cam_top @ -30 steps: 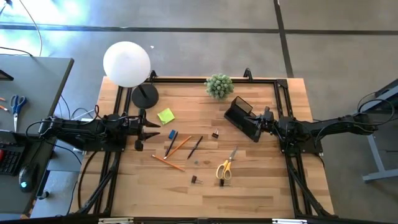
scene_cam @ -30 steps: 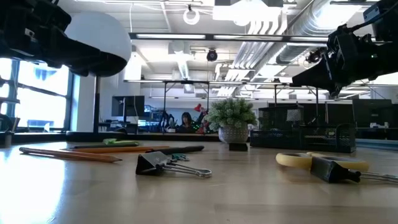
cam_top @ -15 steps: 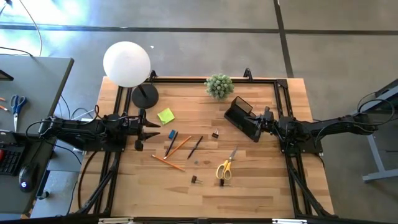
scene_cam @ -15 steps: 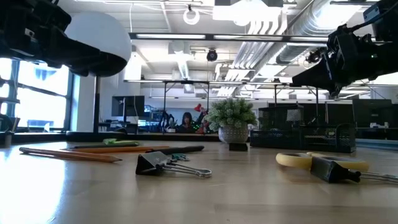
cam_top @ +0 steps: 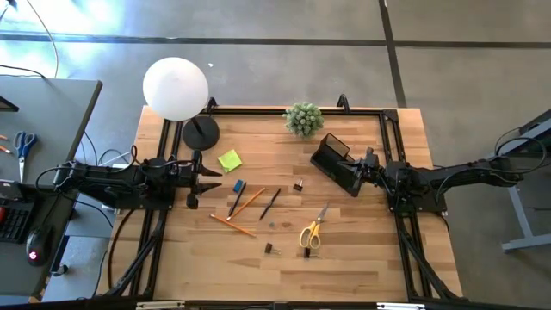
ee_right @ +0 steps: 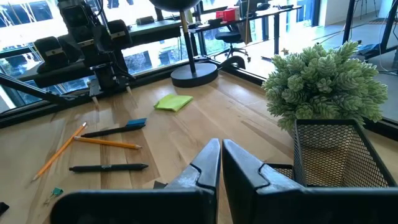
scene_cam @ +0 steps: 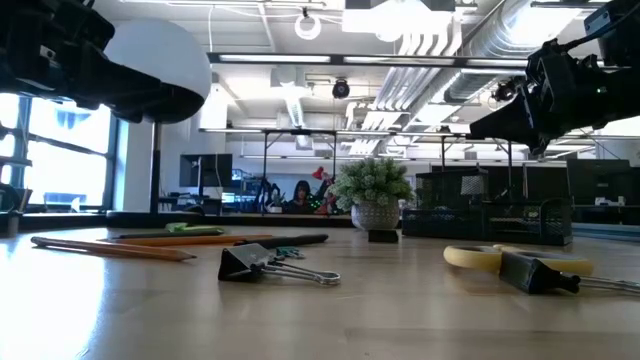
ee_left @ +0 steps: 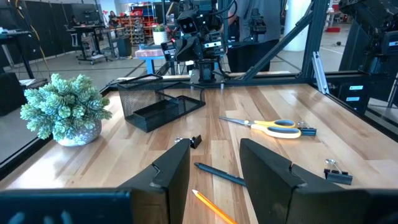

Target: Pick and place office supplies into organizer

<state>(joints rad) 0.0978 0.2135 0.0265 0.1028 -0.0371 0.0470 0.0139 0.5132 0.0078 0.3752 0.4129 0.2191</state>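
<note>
- Hard-to-see stuff first: in the low view the organizer (scene_cam: 487,218) is just a dark mesh shape at the far right, and its compartments can't really be made out there. It looks empty in the left wrist view.
- There's a tiny speck on the wood near the dark pen (cam_top: 270,204) that's too small to identify.
- The left gripper (ee_left: 214,167) hovers at the table's left edge, fingers spread apart, nothing between them.
- The right gripper (ee_right: 221,163) sits at the right side just beside the organizer (cam_top: 337,164), fingers nearly closed with only a thin gap, holding nothing.
- Counts: one pair of yellow-handled scissors (cam_top: 312,231) lying flat toward the front middle, one lime-green sticky-note pad (cam_top: 229,160) near the lamp base (cam_top: 200,133), one small blue block (cam_top: 238,185).
- Two orange pencils (cam_top: 233,225), one of them angled beside the pens.
- Binder clips (cam_top: 269,248): two by the scissors, another dark one (cam_top: 298,185) nearer the organizer.
- One potted plant (cam_top: 303,118) at the back edge, one white globe lamp (cam_top: 176,88).
</note>
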